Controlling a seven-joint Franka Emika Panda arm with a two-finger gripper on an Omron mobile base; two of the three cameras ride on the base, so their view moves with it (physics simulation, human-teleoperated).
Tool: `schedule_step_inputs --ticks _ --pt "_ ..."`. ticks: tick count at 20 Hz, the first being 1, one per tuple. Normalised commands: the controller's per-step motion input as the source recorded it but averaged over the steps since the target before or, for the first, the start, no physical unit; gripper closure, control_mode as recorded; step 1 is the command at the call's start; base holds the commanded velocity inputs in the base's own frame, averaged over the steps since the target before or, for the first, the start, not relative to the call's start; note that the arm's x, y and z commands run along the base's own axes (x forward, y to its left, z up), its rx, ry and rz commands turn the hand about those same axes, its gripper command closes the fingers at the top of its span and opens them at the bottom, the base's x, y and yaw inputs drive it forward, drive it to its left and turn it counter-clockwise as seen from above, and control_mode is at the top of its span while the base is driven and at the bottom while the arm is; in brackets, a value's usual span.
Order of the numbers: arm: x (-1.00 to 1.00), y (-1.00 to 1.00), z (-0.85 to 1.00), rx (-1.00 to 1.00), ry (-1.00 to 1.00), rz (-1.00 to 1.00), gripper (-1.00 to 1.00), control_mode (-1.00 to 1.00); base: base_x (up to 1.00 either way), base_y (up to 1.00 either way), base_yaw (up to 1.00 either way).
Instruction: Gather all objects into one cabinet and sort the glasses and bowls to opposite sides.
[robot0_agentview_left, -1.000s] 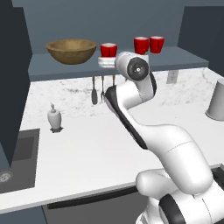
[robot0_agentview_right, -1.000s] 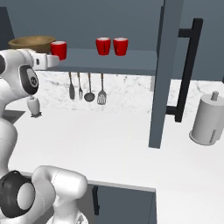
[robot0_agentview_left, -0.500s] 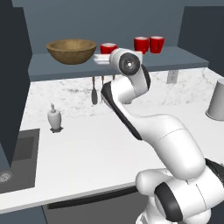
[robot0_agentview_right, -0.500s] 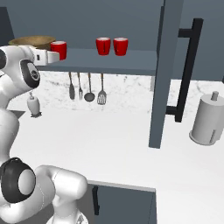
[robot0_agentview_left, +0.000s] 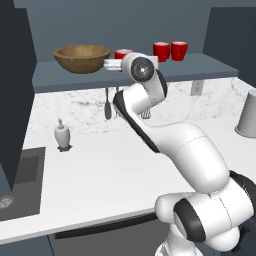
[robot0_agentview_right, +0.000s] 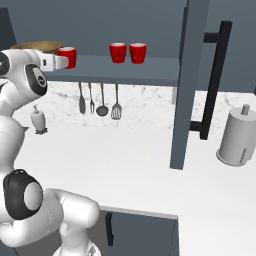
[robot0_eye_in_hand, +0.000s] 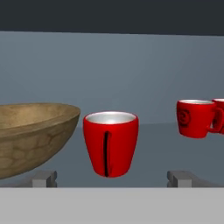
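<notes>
Along the cabinet shelf (robot0_agentview_left: 200, 67) (robot0_agentview_right: 150, 67) stands the wooden bowl (robot0_agentview_left: 81, 57) (robot0_agentview_right: 37, 46) (robot0_eye_in_hand: 30, 131) at the left. One red cup (robot0_agentview_left: 122, 53) (robot0_agentview_right: 67, 56) (robot0_eye_in_hand: 110, 142) sits close beside it. Two more red cups (robot0_agentview_left: 161, 51) (robot0_agentview_right: 118, 52) (robot0_eye_in_hand: 194, 118) stand together further right. My gripper (robot0_agentview_left: 111, 64) (robot0_agentview_right: 59, 61) (robot0_eye_in_hand: 112, 178) is level with the shelf, pointing at the near cup. It is open, a fingertip showing on either side of the cup's base, with wide gaps and nothing held.
Metal utensils (robot0_agentview_right: 100, 100) (robot0_agentview_left: 107, 107) hang under the shelf. A soap dispenser (robot0_agentview_left: 61, 135) (robot0_agentview_right: 38, 120) stands on the white counter beside the stovetop. An open cabinet door (robot0_agentview_right: 192, 85) and paper-towel roll (robot0_agentview_right: 235, 137) stand right.
The hand has swung left and a little up towards the cup beside the bowl. The cups and bowl have stayed put, and the gripper has stayed open.
</notes>
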Motion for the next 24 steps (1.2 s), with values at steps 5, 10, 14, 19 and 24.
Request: schedule_step_inputs --ticks 5,10,14,19,24 --pt "0.13 0.00 0.00 0.00 0.00 0.00 -1.00 -1.00 0.00 0.00 0.00" --pt "0.17 0.05 0.00 0.00 0.00 0.00 -1.00 -1.00 0.00 0.00 0.00" --pt "0.20 0.09 0.00 0.00 0.00 -0.02 -1.00 -1.00 0.00 0.00 0.00" --pt "0.09 0.00 -0.08 0.00 0.00 0.00 -1.00 -1.00 0.00 0.00 0.00" --pt "0.13 0.00 -0.10 0.00 0.00 0.00 -1.00 -1.00 0.00 0.00 0.00"
